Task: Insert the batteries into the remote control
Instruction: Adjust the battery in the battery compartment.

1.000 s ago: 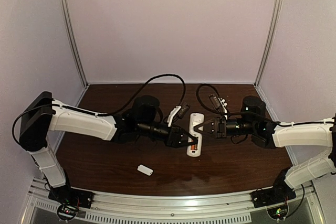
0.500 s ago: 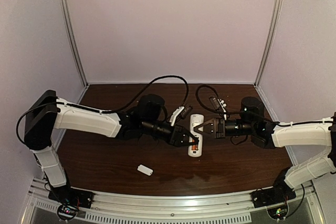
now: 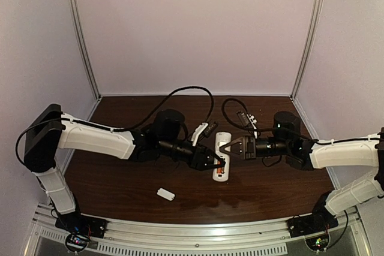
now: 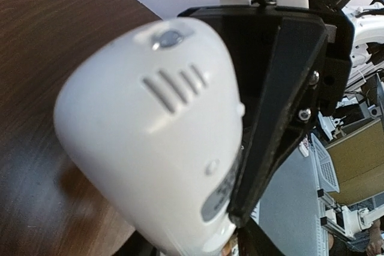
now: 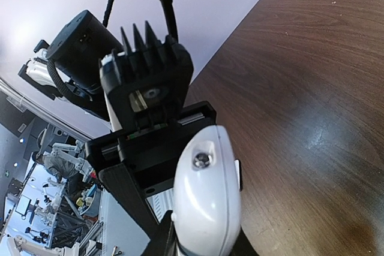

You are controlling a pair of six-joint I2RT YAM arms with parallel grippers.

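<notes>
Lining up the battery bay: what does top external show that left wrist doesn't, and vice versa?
Only top external: the small white rectangular cover lying loose, and an orange battery at the near end of the white oblong plastic remote. Only left wrist: four moulded ridges on its rounded end. Both: that remote and the dark wooden table.

White oblong remote point(image 3: 221, 142) is held above mid-table, back side up, its long axis running near to far and the battery bay open at the near end. An orange battery point(image 3: 221, 172) sits lengthwise in that bay. The golden one can't be made out.
</notes>
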